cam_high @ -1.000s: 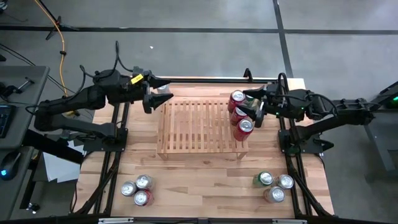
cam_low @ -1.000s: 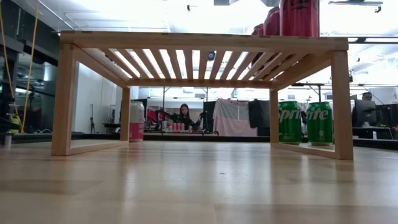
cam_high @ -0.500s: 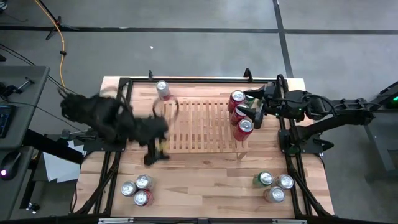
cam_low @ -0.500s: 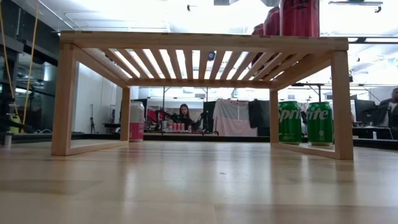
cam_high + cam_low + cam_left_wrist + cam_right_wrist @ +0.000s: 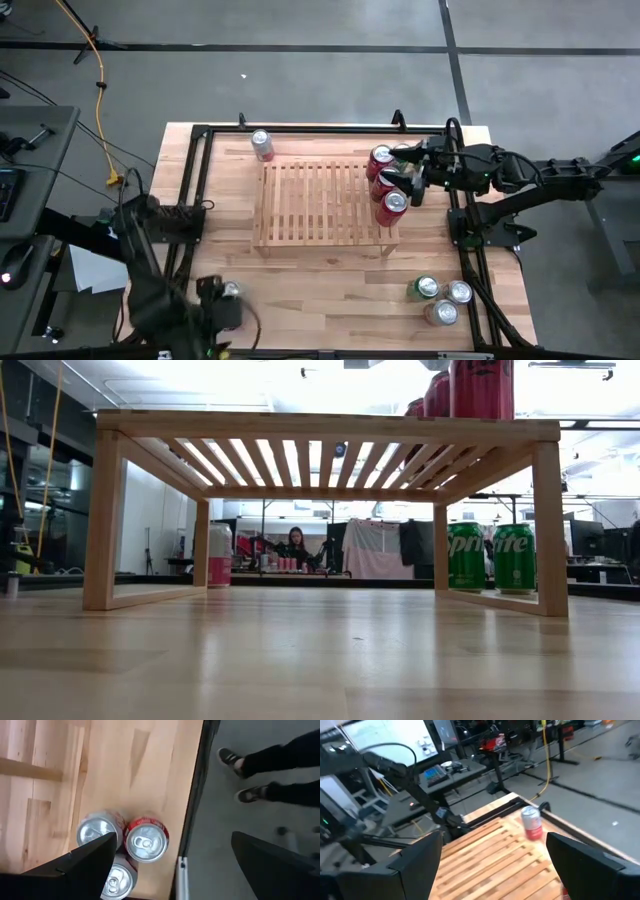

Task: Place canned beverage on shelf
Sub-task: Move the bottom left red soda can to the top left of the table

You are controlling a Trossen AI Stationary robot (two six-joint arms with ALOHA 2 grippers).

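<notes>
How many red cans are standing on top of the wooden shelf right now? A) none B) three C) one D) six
B: the high view shows three red cans lined up along the right end of the shelf.

One camera looks straight down on the counter (image 5: 330, 275). Another sits level, close under the shelf (image 5: 320, 428). Both show the shelf.

Left arm folded back along the table's left edge, its left gripper (image 5: 215, 310) at the near-left corner, pointing down, fingers spread wide. Right arm extended from the right side, right gripper (image 5: 408, 175) at mid-table, fingers apart.
</notes>
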